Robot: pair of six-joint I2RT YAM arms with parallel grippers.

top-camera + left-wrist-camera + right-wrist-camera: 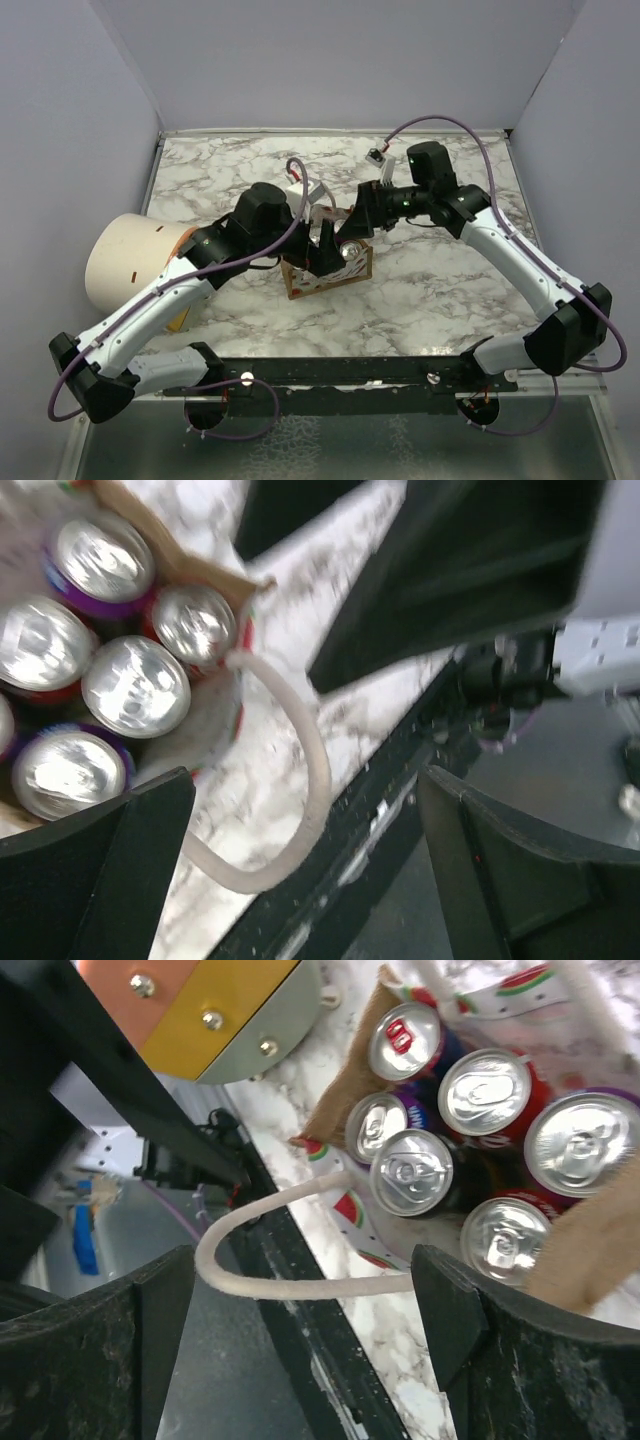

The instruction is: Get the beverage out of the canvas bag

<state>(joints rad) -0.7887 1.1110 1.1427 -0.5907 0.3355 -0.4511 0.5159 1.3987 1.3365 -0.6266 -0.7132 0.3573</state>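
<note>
The small brown canvas bag [308, 284] stands mid-table with its top open. It holds several silver-topped beverage cans [412, 1172], also seen in the left wrist view [135, 685]; one can top shows from above [350, 252]. My left gripper [323, 255] hovers over the bag's near side, open and empty [300, 875]. The white loop handle [305, 770] hangs between its fingers. My right gripper [353, 236] is above the bag's right side, open and empty [300, 1345]. The same white handle [260, 1285] crosses between its fingers. Neither gripper touches a can.
A large cream cylinder [125, 258] lies at the left table edge; its orange and yellow end [220, 1005] shows in the right wrist view. The black front rail [340, 375] runs close below the bag. Grey walls enclose the marble table [440, 290].
</note>
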